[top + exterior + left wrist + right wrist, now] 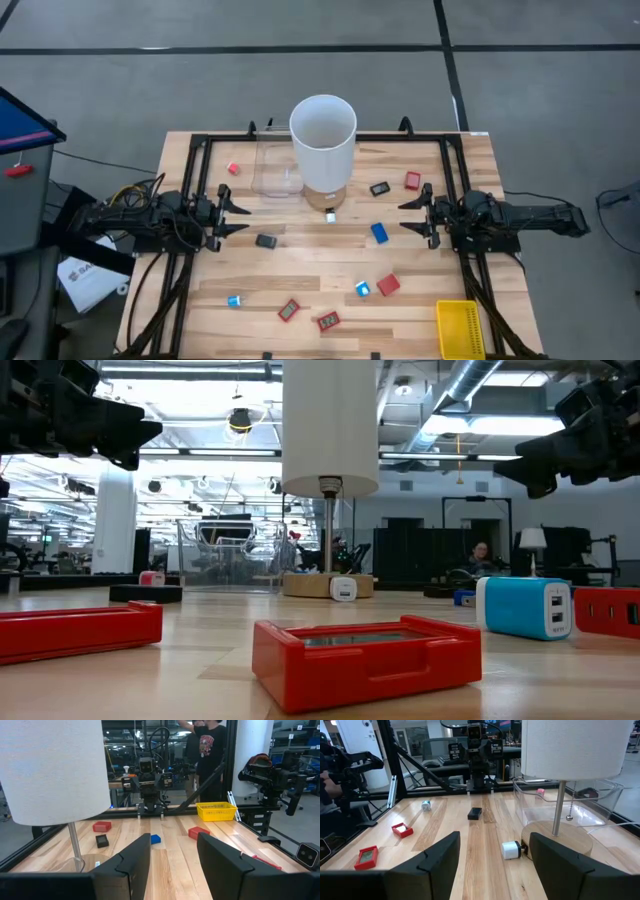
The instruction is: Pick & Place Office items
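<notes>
High view: both arms are sitting at the table's sides, w/ the left gripper (240,218) at the left edge and the right gripper (408,216) at the right edge, both pointing inward w/ fingers parted and nothing between them. A white lamp (323,143) is standing at centre-back on a round wooden base, w/ a clear plastic box (276,172) just beside it on the left. Office items are lying scattered: a small red piece (233,168) near the back left, a black block (265,240) near the left gripper, a blue block (379,232) and a dark-centred piece (380,188) plus a red block (412,180) on the right side, two flat red rectangles (289,310) (327,321) at the front, a red block (388,285) w/ a small blue-white piece (362,288) beside it, another blue-white piece (234,300) front left. A yellow mesh basket (460,328) is sitting in the front right corner. Low view: a flat red rectangle w/ dark centre (366,657) is lying closest, a blue-white charger block (523,607) to its right. Left wrist view: the left arm's fingers (132,865) are standing apart, gripping nothing; the blue block (155,839) is lying ahead. A person in a dark shirt (210,745) is standing beyond the table. Right wrist view: the right fingers (440,857) are spread, empty; a white plug (511,849) is lying against the lamp base.
</notes>
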You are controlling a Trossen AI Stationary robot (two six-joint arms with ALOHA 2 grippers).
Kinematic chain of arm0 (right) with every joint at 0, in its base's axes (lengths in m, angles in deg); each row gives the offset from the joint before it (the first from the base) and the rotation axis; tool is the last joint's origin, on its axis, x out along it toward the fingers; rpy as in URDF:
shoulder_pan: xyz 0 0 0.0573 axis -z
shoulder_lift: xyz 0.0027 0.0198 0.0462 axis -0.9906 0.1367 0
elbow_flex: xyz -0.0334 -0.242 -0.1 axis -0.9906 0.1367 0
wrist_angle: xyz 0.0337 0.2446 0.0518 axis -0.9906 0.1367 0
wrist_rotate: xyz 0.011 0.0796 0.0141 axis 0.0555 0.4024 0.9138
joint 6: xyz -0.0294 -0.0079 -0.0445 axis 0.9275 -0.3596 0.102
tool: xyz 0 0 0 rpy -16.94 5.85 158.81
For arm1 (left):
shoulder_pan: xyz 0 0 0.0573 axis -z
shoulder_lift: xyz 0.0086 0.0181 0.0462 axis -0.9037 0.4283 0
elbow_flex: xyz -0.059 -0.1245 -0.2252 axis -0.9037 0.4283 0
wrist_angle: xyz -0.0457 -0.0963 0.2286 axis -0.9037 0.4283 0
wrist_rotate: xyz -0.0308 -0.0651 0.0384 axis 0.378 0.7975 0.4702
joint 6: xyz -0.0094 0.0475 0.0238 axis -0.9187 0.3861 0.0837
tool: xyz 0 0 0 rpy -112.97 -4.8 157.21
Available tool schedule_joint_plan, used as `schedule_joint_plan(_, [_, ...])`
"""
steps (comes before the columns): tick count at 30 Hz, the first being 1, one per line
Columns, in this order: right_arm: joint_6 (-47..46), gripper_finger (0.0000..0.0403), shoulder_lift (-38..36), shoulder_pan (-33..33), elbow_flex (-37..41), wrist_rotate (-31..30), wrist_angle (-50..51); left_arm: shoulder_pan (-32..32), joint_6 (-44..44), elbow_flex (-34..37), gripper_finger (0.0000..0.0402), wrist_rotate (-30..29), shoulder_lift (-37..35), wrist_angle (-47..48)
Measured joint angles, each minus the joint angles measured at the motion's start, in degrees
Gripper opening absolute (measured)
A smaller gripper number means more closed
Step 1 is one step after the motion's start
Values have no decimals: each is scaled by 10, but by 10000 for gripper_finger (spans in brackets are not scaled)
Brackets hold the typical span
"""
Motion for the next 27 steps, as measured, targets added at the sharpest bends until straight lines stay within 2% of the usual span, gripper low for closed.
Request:
schedule_joint_plan(14, [6,232,0,0,0,0,0,0,0,0,159,0,0,0])
schedule_joint_plan(19, [160,232,0,3,0,0,-1,0,0,0,159,0,0,-7])
schedule_joint_plan(21, [138,232,0,1,0,2,-13,0,-3,0,159,0,0,-7])
schedule_joint_plan(24, [44,232,0,0,0,-8,-66,0,-43,0,159,-1,0,-9])
schedule_joint_plan(27, [-36,232,-1,0,0,-12,-110,0,-68,0,159,-32,3,-50])
